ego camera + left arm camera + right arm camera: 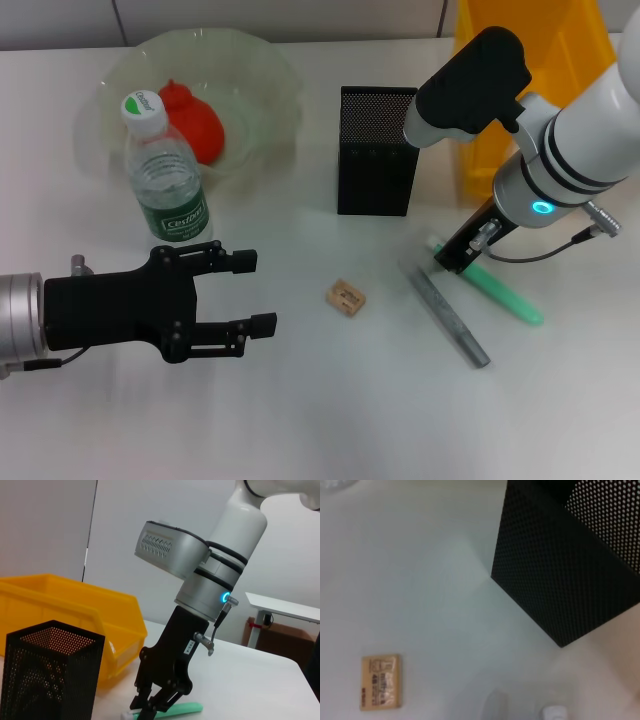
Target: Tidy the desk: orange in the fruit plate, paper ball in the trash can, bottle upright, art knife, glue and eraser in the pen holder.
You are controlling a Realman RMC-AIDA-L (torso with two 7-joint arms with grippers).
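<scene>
Two grippers show: the right gripper is closing down on the green glue stick toward the desk's right edge, while the left gripper hovers wide open near the left edge beside the upright bottle.

Plain pale wall behind the desk, w/ a dark vertical seam on it; beside that wall, a second white side table on a white leg; brown cabinet under it; even, soft light.
</scene>
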